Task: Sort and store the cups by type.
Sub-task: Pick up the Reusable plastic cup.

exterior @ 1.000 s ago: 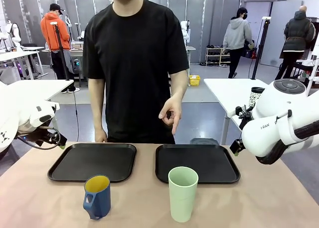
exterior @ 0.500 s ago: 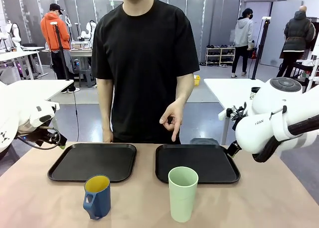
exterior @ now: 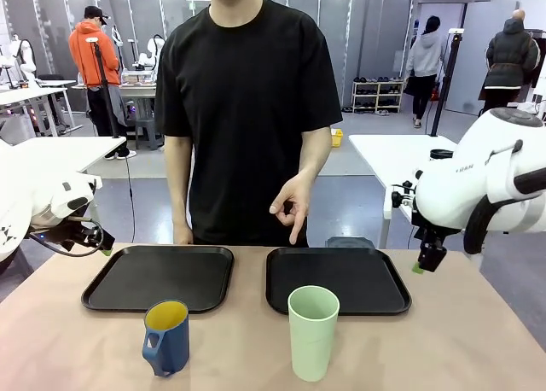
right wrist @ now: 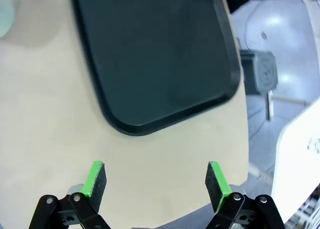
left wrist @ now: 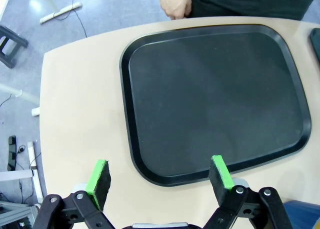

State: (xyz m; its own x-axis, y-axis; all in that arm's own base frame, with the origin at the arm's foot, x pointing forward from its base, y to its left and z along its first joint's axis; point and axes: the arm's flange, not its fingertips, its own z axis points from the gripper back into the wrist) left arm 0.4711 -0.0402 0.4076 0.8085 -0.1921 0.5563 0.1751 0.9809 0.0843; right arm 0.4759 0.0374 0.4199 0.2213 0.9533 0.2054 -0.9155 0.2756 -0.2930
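Mint tumbler at 6 o'clock of right tray, blue mug at 6 o'clock of left tray: probably rigid, smooth; grip mid-wall. Left fingers and right fingers spread, empty.

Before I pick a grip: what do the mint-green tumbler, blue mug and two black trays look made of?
Mint-green tumbler: probably matte plastic; opaque, even colour, no sharp glints.
Dark blue mug: plastic or glazed ceramic, I can't tell which; smooth with a soft sheen, yellow inside.
Left tray and right tray: likely moulded plastic, dull black, rounded raised rims.
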